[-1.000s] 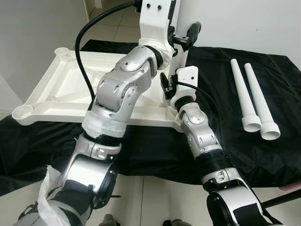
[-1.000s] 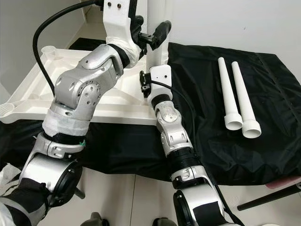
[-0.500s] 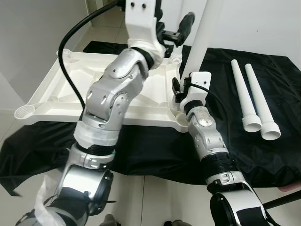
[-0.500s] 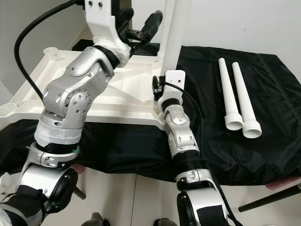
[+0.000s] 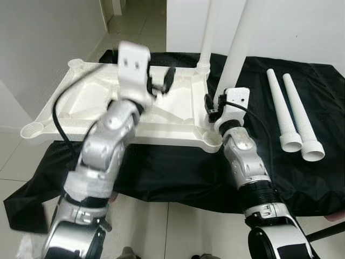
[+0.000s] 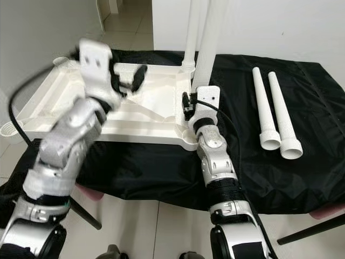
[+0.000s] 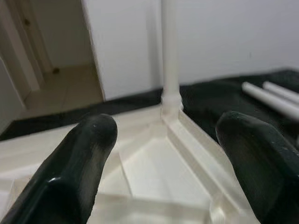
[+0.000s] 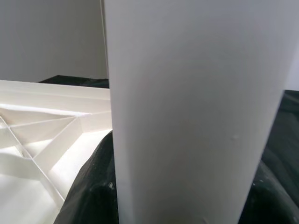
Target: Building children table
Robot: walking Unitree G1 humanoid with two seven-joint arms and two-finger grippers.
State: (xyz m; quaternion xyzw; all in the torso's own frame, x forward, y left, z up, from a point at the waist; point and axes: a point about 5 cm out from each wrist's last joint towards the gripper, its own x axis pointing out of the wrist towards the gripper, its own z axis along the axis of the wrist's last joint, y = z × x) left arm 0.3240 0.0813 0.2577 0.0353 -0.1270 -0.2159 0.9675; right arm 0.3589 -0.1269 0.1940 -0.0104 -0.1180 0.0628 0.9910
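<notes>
A white children's table top [image 5: 75,102] lies upside down on a black cloth [image 5: 178,172]. One white leg [image 5: 207,32] stands upright in its far right corner socket. A second white leg [image 5: 237,48] stands tilted at the near right corner, and my right gripper [image 5: 214,105] is shut on its lower part; the wrist hides the leg's foot. The leg [image 8: 196,107] sits very close in the right wrist view. My left gripper [image 5: 163,82] hovers open over the middle of the table top, its fingers [image 7: 74,163] empty and pointing at the standing leg [image 7: 170,56].
Two loose white legs [image 5: 280,108] [image 5: 299,116] lie side by side on the cloth to the right. A white wall stands behind the table. Tiled floor [image 5: 32,178] borders the cloth in front and on the left. A dark bar [image 5: 323,232] crosses the bottom right.
My left gripper has drawn away from the raised leg, down and to the left over the table top. My right gripper has shifted the leg only slightly at the near right corner. The camera shifted.
</notes>
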